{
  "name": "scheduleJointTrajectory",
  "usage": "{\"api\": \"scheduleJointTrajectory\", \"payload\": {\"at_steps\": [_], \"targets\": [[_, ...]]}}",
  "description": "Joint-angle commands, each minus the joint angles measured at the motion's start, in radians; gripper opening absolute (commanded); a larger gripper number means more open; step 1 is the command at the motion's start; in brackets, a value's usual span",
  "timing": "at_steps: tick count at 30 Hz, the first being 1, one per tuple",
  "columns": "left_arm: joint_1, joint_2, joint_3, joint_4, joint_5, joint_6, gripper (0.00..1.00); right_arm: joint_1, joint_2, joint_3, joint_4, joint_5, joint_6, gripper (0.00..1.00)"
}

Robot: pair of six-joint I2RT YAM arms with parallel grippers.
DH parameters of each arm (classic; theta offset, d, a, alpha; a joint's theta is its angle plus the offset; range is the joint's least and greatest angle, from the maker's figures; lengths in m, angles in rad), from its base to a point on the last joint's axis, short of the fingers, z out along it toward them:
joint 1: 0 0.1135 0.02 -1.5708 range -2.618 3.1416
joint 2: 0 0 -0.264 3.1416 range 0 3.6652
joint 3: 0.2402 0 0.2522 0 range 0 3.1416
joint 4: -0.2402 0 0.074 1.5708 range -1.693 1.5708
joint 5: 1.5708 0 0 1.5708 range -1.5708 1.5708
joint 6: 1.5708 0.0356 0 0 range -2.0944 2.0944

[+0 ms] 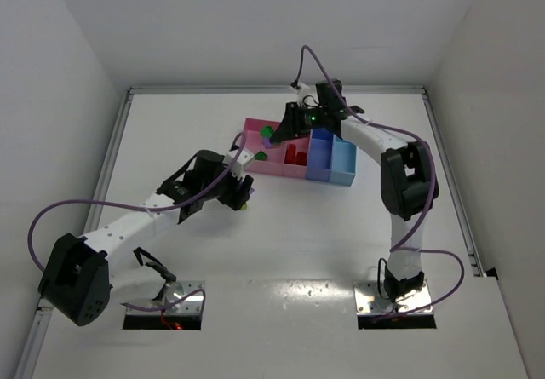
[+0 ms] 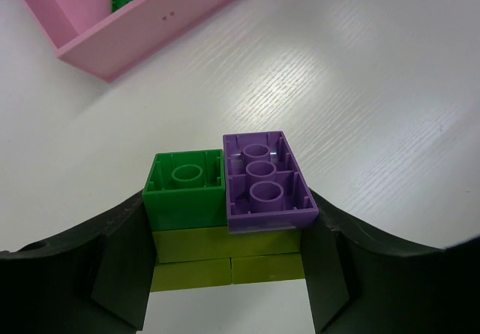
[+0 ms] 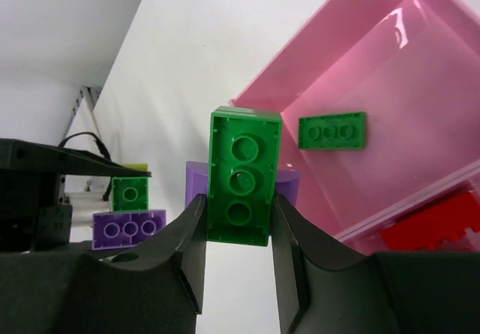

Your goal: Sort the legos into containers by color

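Observation:
My left gripper (image 2: 229, 274) is shut on a stack of legos (image 2: 225, 236): yellow-green bricks with a green brick (image 2: 184, 188) and a purple brick (image 2: 262, 184) joined to them. In the top view this stack (image 1: 243, 196) hangs over the table, in front of the left end of the containers. My right gripper (image 3: 238, 225) is shut on a green brick (image 3: 241, 173) with a purple piece (image 3: 193, 184) behind it. It hovers over the wide pink bin (image 1: 252, 130). A flat green brick (image 3: 332, 131) lies in that bin. Red bricks (image 3: 420, 233) lie in the narrower pink bin (image 1: 294, 173).
The dark blue bin (image 1: 320, 153) and light blue bin (image 1: 342, 157) continue the row to the right. White walls close in the table at the back and both sides. A corner of the wide pink bin (image 2: 112, 41) shows beyond the left gripper.

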Motion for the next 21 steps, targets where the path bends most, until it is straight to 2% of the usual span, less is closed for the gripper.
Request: {"api": "scheduleJointTrajectory", "payload": {"at_steps": [1, 5, 9, 21], "targets": [[0.007, -0.015, 0.003, 0.029, -0.034, -0.023, 0.26, 0.004, -0.037, -0.014, 0.061, -0.061, 0.029, 0.01], [0.007, -0.015, -0.016, 0.039, -0.005, -0.032, 0.26, 0.013, -0.08, -0.092, 0.096, -0.096, 0.063, 0.01], [0.007, -0.004, -0.043, 0.049, 0.086, -0.032, 0.26, 0.013, -0.118, -0.144, 0.138, -0.132, 0.112, 0.01], [0.007, 0.086, -0.105, 0.098, 0.13, -0.082, 0.6, -0.038, -0.222, -0.269, 0.196, -0.194, 0.198, 0.01]]}}
